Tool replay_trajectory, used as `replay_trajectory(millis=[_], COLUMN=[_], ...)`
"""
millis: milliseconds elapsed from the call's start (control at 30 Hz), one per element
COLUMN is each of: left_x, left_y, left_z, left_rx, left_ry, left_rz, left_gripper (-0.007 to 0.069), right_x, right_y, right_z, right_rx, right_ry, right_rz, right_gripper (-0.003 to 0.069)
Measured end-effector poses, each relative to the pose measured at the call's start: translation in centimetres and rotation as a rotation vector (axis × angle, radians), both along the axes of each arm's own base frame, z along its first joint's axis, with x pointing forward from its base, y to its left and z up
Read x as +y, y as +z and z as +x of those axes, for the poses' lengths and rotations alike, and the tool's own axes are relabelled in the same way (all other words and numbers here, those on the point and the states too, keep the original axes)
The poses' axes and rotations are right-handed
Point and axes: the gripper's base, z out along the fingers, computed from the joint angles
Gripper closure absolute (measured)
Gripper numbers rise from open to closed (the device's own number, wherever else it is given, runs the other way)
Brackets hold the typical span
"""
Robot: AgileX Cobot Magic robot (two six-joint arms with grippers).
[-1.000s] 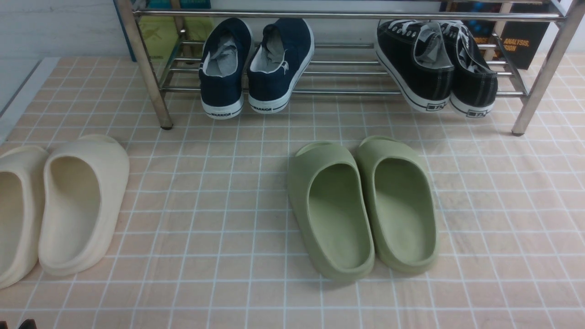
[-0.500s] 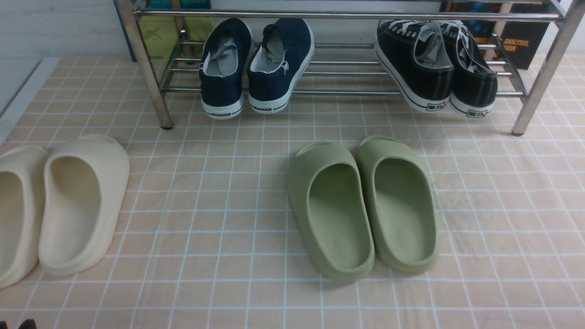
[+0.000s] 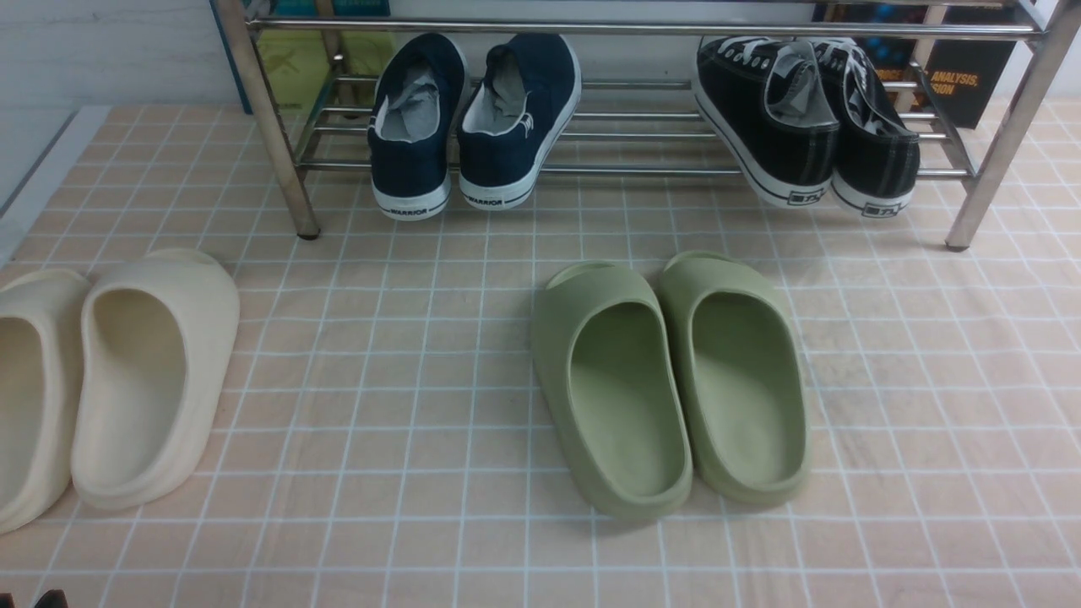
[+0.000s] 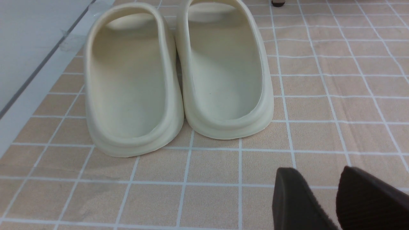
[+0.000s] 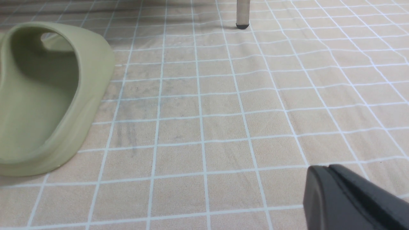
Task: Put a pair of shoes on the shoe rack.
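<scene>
Sneakers (image 3: pixel 802 118) racked yet? (A)

Looks so. Near first: left tool (image 4: pixel 319 179) spread and empty, right tool (image 5: pixel 322 172) pressed together and empty. (B)

Anything changed? (A)

Nothing has shifted in the front view over the last second, so I'd call it finished. (B)

Counts? (A)

Two cream slides (image 3: pixel 152 371), two green slides (image 3: pixel 667 388), then two navy slip-ons (image 3: pixel 473 118) and two black sneakers on the lower bars of one shoe rack (image 3: pixel 642 27). (B)
</scene>
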Motion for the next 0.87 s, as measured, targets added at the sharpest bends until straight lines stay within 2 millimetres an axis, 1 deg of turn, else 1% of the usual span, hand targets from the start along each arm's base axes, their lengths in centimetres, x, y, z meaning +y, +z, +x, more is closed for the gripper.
replay_trajectory(millis=[867], left_x=[0.00], left_y=[0.00], left_z=[0.00], left_rx=[0.000], left_ry=[0.000], left_rz=[0.000], left_gripper=[0.0385], right_x=[0.00], right_y=[0.00], right_z=[0.00], right_rx=[0.000], right_ry=[0.000], right_rz=[0.000], right_gripper=[0.0607])
